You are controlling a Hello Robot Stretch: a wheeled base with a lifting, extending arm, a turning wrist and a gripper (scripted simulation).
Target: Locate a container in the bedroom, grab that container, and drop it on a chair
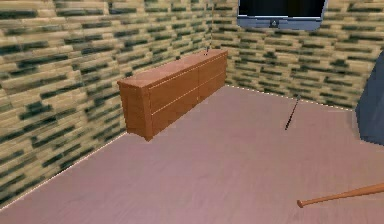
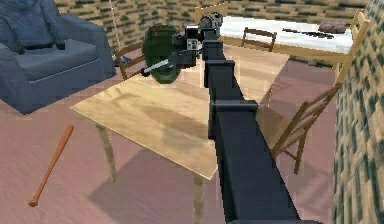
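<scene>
The gripper (image 2: 160, 68) hangs at the tabletop's far left corner with a dark green rounded thing (image 2: 157, 42) at its far end; I cannot tell whether it holds that thing. A wooden chair (image 2: 126, 58) stands just beyond that corner. A second chair (image 2: 305, 118) stands at the table's (image 2: 140, 115) right edge.
</scene>
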